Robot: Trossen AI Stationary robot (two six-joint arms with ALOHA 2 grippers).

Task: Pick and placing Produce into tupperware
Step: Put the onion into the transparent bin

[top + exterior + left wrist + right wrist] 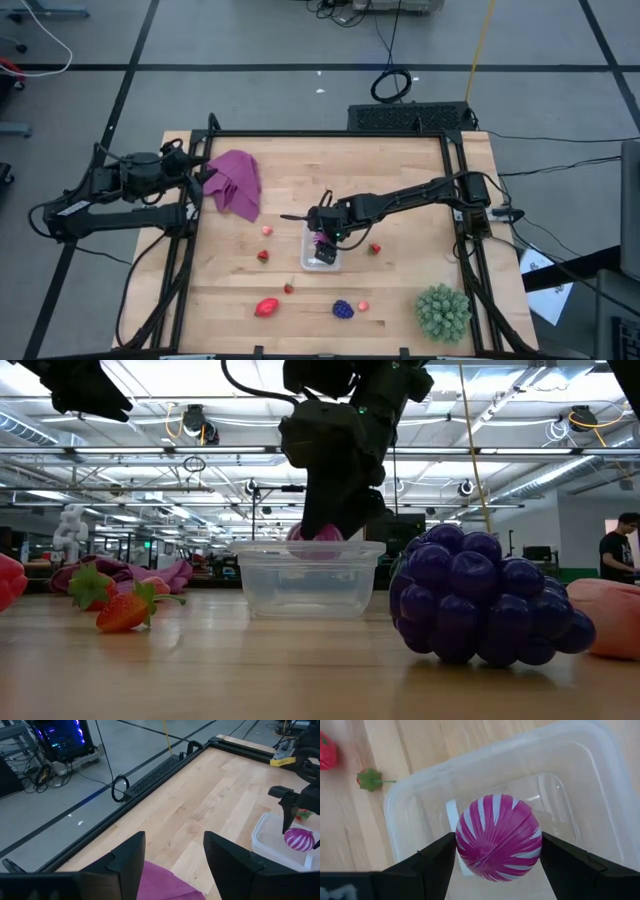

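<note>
right end effector [497,851] clenched on magenta striped fruit [498,836], held above the tupperware [410,800] at desk centre | release advised only once lowered inside the walls, to avoid bounce-out | left end effector [174,851] released, parked over magenta cloth [236,183]

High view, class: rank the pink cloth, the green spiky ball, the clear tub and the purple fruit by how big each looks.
1. Pink cloth
2. Green spiky ball
3. Clear tub, partly covered by the right arm
4. Purple fruit
</note>
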